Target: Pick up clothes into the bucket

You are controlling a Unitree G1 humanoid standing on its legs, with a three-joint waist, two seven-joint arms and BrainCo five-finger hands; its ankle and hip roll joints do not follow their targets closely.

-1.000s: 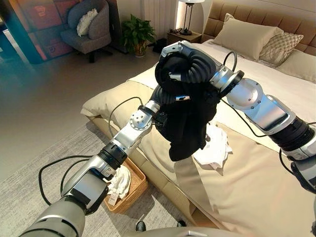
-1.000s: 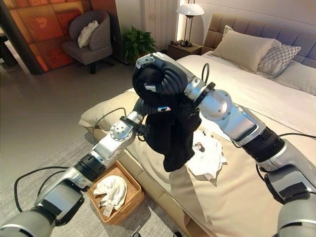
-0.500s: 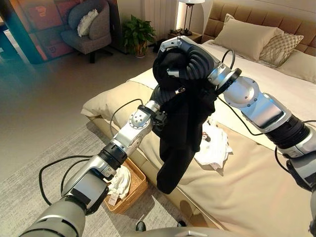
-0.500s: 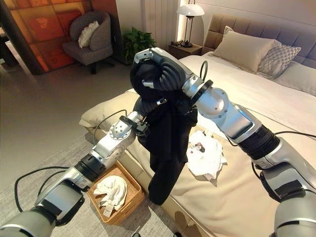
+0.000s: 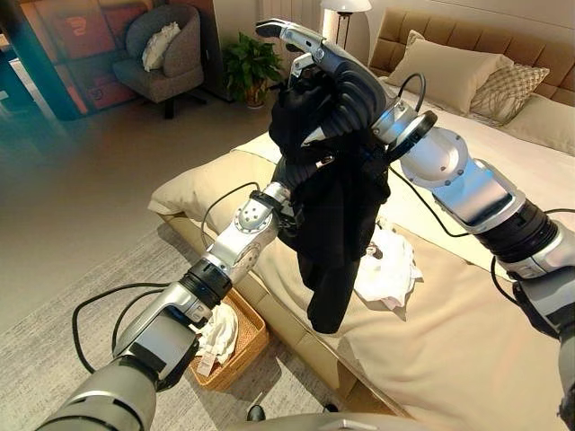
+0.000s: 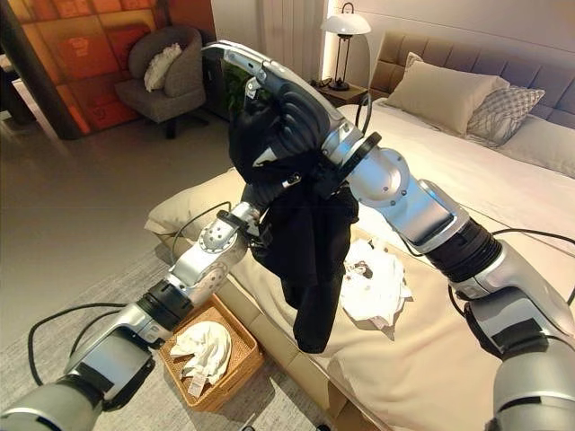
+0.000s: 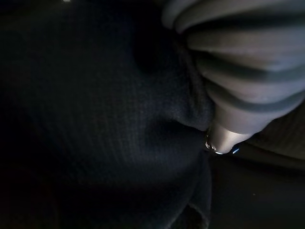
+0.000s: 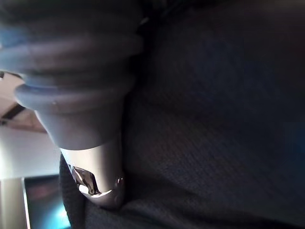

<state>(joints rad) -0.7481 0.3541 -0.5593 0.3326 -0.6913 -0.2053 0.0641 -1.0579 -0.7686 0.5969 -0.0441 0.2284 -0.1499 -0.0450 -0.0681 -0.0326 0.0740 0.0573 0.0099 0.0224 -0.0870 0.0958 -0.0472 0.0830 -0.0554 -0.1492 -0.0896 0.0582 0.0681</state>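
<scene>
A black garment (image 5: 337,224) hangs in the air over the bed's near edge, between my two hands. My right hand (image 5: 314,49) is at the top of it, fingers stretched out straight toward the room, with the cloth bunched under its palm and wrist cover. My left hand (image 7: 221,140) reaches up from below into the same cloth and is buried in the dark folds. A wicker basket (image 5: 243,346) stands on the floor beside the bed, below my left forearm, with a white cloth (image 5: 217,330) in it. Another white garment (image 5: 388,265) lies crumpled on the bed.
The beige bed (image 5: 449,359) fills the right side, with pillows (image 5: 449,67) at its head. A grey armchair (image 5: 166,49), a potted plant (image 5: 247,58) and a lamp (image 6: 346,22) on a nightstand stand at the back. A grey rug (image 5: 54,359) lies under the basket.
My right hand has lifted and its fingers have gone from curled to straight. The black garment unrolled from a bunch and now hangs longer.
</scene>
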